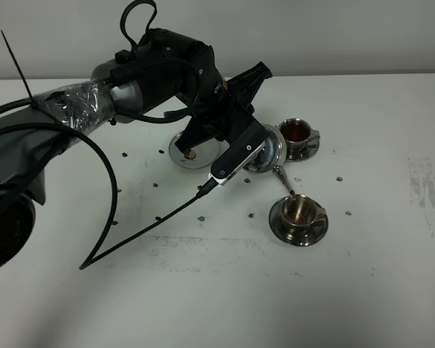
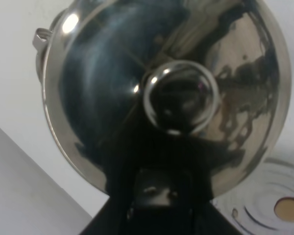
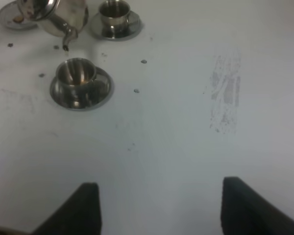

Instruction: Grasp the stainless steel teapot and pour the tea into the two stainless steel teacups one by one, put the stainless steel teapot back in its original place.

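teapot (image 2: 112,73): mirror-glossy steel | teacups (image 1: 299,210): shiny steel | table (image 1: 203,304): matt white, scuffed

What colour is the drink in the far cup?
The tea is dark reddish-brown; the exterior high view shows it best.

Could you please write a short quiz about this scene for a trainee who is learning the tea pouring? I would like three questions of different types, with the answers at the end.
1. True or false: the stainless steel teapot stands on the round dish.
2. The teapot's spout points down toward: A) the far teacup; B) the near teacup; C) the round dish.
3. In a few words: which teacup clearly shows reddish-brown tea inside?

Key
1. False: the left gripper holds the teapot tilted, off the dish.
2. B.
3. The far teacup.
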Tool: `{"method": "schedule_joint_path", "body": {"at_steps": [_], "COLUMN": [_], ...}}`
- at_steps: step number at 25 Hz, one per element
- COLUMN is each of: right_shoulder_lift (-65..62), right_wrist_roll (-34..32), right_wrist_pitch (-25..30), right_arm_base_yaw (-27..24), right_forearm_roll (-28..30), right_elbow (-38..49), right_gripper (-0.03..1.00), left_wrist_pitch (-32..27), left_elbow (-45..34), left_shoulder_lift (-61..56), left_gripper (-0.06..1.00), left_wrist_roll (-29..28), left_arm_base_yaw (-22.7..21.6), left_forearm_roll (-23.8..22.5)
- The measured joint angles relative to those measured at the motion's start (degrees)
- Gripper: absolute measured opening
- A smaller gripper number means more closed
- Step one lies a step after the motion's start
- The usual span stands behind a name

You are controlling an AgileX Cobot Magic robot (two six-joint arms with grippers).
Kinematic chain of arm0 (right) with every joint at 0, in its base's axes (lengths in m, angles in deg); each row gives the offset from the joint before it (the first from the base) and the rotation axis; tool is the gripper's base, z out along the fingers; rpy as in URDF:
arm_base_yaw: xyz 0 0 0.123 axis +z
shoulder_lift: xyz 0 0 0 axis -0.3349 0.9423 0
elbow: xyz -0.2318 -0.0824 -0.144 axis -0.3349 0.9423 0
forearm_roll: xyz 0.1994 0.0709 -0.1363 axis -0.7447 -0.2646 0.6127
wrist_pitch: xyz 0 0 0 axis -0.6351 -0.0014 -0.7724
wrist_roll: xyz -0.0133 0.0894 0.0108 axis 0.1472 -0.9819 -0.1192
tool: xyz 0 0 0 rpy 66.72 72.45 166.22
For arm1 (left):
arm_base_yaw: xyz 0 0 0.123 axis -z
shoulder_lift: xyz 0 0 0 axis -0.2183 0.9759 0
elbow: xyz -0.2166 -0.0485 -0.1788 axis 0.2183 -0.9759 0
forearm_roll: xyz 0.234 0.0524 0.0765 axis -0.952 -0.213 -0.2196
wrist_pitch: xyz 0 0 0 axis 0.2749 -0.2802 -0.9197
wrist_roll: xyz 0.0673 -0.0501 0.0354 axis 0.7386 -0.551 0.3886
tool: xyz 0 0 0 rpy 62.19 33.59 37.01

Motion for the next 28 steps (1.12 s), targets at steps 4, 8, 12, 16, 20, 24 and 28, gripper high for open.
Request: {"method": "schedule_joint_path", "body": {"at_steps": [4,8,12,16,20,24,28], "right_shoulder_lift": [0.0,0.0,0.0,0.0,0.0,0.0,0.0], "right_wrist_roll": [0.1,0.1,0.1,0.0,0.0,0.0,0.1], "right_wrist_pitch": [0.0,0.0,0.0,0.0,0.0,0.0,0.0], "right_arm_base_yaw": [0.0,0.0,0.0,0.0,0.0,0.0,0.0], "right_forearm_roll": [0.0,0.0,0.0,0.0,0.0,0.0,0.0], "right_elbow": [0.0,0.0,0.0,0.0,0.0,0.0,0.0], "right_gripper": [0.54,0.54,0.54,0.54,0.54,0.54,0.54], "left_wrist_pitch": [0.0,0.1,0.1,0.1,0.1,0.1,0.1], "left_elbow": [0.0,0.0,0.0,0.0,0.0,0.0,0.0], "left_shoulder_lift": [0.0,0.0,0.0,0.0,0.0,0.0,0.0], "left_gripper": [0.21,0.21,0.21,0.21,0.21,0.21,0.21], "left_wrist_roll": [0.0,0.0,0.0,0.0,0.0,0.0,0.0], "left_arm_base_yaw": [0.0,0.0,0.1,0.2,0.5,0.9,1.1], "left_forearm_roll": [-0.7,-1.2,-1.2,-1.2,-1.7,-2.5,-2.7]}}
